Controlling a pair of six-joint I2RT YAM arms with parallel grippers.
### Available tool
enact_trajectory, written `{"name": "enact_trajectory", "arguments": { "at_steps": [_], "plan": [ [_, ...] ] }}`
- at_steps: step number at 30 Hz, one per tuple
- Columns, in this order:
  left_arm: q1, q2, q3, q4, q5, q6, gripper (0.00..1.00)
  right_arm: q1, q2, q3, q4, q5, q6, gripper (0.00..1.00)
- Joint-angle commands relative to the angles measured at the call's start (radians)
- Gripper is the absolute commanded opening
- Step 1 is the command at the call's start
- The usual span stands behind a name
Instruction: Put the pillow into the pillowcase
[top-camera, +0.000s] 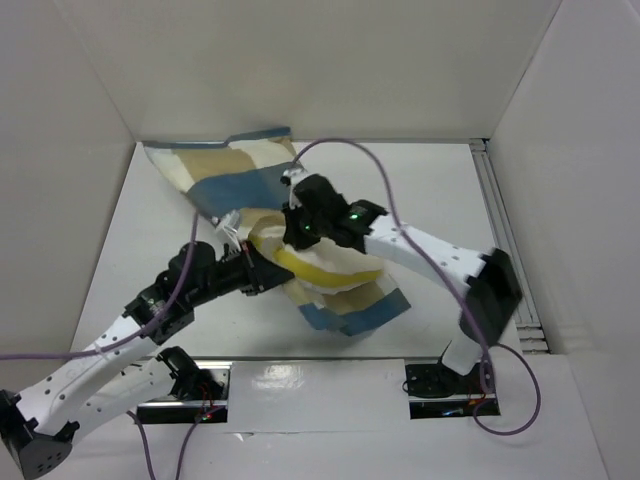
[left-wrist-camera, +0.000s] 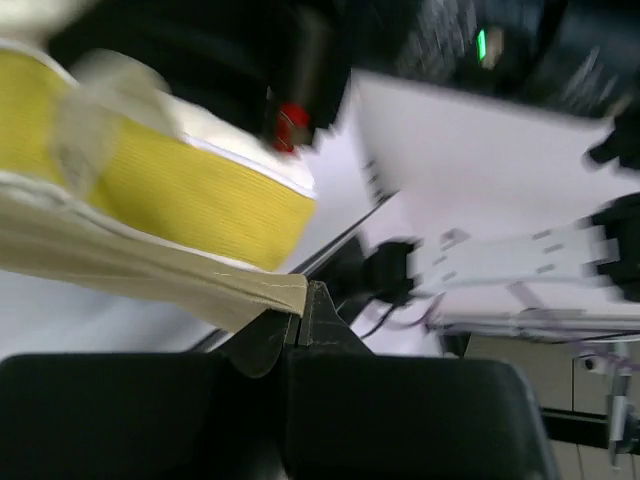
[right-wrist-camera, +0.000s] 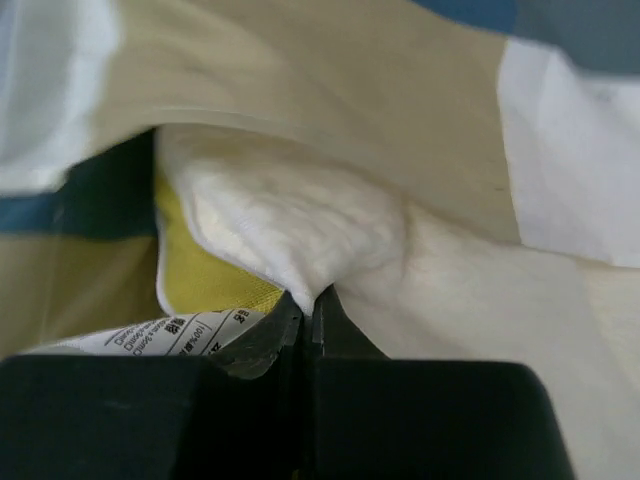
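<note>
Across the white table (top-camera: 430, 200), from the far left corner down toward the near middle: the pillowcase (top-camera: 240, 175) in blue, tan and cream checks, rumpled and partly lifted. Inside its near end, only partly covered, the pillow (top-camera: 320, 265), with a yellow band and cream cloth bulging out of the opening toward the right. At that opening, from the near left, the left gripper (top-camera: 272, 265), jaws pressed fully together on a tan hemmed edge of the pillowcase (left-wrist-camera: 150, 270), just under the pillow's yellow band (left-wrist-camera: 200, 200). From the right, the right gripper (top-camera: 293, 225), likewise closed tight, pinching a cream corner of the pillow (right-wrist-camera: 300, 230) beside its printed white tag (right-wrist-camera: 190, 330), with checked pillowcase cloth (right-wrist-camera: 400, 100) draped over and around that corner.
</note>
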Motion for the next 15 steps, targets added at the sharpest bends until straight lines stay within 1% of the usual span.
{"name": "enact_trajectory", "arguments": {
  "at_steps": [1,2,3,4,5,6,7,8,9,10,11,12,13,14,15],
  "plan": [
    [-0.039,-0.033,-0.165,0.088,0.142,-0.097,0.00,-0.033,0.272,-0.082,0.156,-0.056,0.071,0.00],
    [-0.059,-0.043,-0.213,0.097,0.143,-0.108,0.00,-0.044,0.306,-0.048,0.165,-0.056,0.071,0.00],
    [-0.068,-0.053,-0.227,0.097,0.155,-0.120,0.00,-0.074,0.358,0.052,0.165,-0.085,0.083,0.00],
    [-0.068,-0.053,-0.227,0.097,0.169,-0.120,0.00,-0.090,0.375,0.114,0.143,-0.097,0.083,0.00],
    [-0.068,-0.053,-0.206,0.097,0.169,-0.101,0.00,-0.105,0.385,0.250,0.130,-0.097,0.083,0.00],
    [-0.068,-0.053,-0.178,0.088,0.169,-0.081,0.00,-0.128,0.385,0.322,0.110,-0.097,0.083,0.00],
    [-0.068,-0.036,-0.138,0.035,0.160,-0.055,0.00,-0.137,0.385,0.392,0.070,-0.097,0.083,0.00],
    [-0.068,-0.021,-0.038,0.001,0.126,-0.024,0.00,-0.137,0.374,0.456,0.051,-0.087,0.074,0.00],
    [-0.068,-0.002,0.015,-0.025,0.117,0.040,0.00,-0.147,0.345,0.555,0.038,-0.076,0.060,0.00],
    [-0.068,0.045,0.062,-0.071,0.117,0.065,0.00,-0.147,0.325,0.584,0.028,-0.076,0.060,0.00],
    [-0.068,0.067,0.102,-0.072,0.117,0.084,0.00,-0.147,0.304,0.595,0.028,-0.064,0.046,0.00],
    [-0.068,0.085,0.145,-0.072,0.130,0.094,0.00,-0.138,0.259,0.570,0.028,-0.063,0.046,0.00],
    [-0.068,0.098,0.146,-0.060,0.147,0.094,0.00,-0.125,0.238,0.534,0.048,-0.063,0.046,0.00],
    [-0.068,0.108,0.137,0.003,0.191,0.075,0.00,-0.116,0.216,0.482,0.069,-0.054,0.046,0.00],
    [-0.077,0.108,0.085,0.041,0.210,0.056,0.00,-0.102,0.184,0.343,0.098,-0.054,0.058,0.00]
  ]
}}
